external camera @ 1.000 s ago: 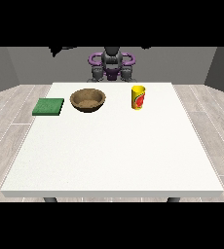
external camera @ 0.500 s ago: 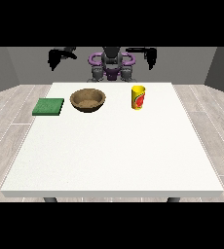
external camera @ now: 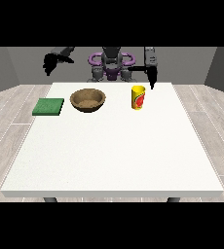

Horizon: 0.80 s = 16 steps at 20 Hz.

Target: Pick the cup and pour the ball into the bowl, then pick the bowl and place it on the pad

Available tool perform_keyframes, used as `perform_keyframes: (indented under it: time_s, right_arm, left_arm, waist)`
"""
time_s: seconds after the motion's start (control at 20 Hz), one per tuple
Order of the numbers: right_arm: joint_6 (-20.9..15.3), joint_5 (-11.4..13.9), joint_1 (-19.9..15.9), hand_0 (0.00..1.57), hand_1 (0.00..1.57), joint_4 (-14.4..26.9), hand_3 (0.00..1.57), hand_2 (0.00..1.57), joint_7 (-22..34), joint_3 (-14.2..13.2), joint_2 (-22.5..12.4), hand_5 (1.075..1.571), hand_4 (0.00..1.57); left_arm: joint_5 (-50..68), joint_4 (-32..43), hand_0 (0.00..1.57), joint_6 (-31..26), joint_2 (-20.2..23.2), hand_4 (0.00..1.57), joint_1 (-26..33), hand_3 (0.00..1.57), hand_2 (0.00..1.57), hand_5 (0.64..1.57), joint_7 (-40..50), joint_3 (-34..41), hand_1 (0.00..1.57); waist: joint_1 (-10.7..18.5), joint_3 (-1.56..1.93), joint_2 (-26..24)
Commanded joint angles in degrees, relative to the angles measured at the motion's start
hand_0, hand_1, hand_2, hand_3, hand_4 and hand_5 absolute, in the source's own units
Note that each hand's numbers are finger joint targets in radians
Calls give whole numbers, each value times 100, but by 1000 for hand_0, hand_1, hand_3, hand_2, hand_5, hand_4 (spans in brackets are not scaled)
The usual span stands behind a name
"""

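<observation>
Right of centre in the upper half, a small yellow cup with a red and green label [external camera: 139,97], upright on the large white table [external camera: 114,155], open mouth up; contents not visible from this angle. Just left of it, near but apart, a round brown wooden bowl [external camera: 88,100], shallow and wide, inside looking bare. Further left, near the table's left edge, a flat square green pad [external camera: 48,106], apart from the bowl.

All three in one row along the far side of the table, close to the robot's purple and grey torso [external camera: 111,65] at top centre. Whole near half of the white surface wide and bare, down to the front edge at the bottom of the frame; plenty of room also to the right of the cup, out to the right edge.

Above and just right of the cup, the black hand at the view's right [external camera: 152,78], hanging with fingers pointing down, straight, holding nothing, not touching the cup. At upper left, past the table's far corner, the black hand at the view's left [external camera: 50,62], raised in the air, holding nothing; curl of its fingers impossible to tell.
</observation>
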Motion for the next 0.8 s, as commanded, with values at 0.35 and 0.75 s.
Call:
perform_keyframes:
  time_s: [0.35,0.75]
  right_arm:
    - [257,-223,-265,0,0,19,0,0,58,-33,-162,1571,140]
    - [742,-766,-720,0,0,333,37,0,292,-657,-949,1571,0]
  left_arm:
    - [26,2541,0,163,27,0,-1005,0,0,1447,-1629,657,0]
    - [-790,3013,1281,1496,109,1066,-1050,1571,1571,1564,-2237,600,1281]
  waist:
    - [-471,-1,224]
    - [-625,3,500]
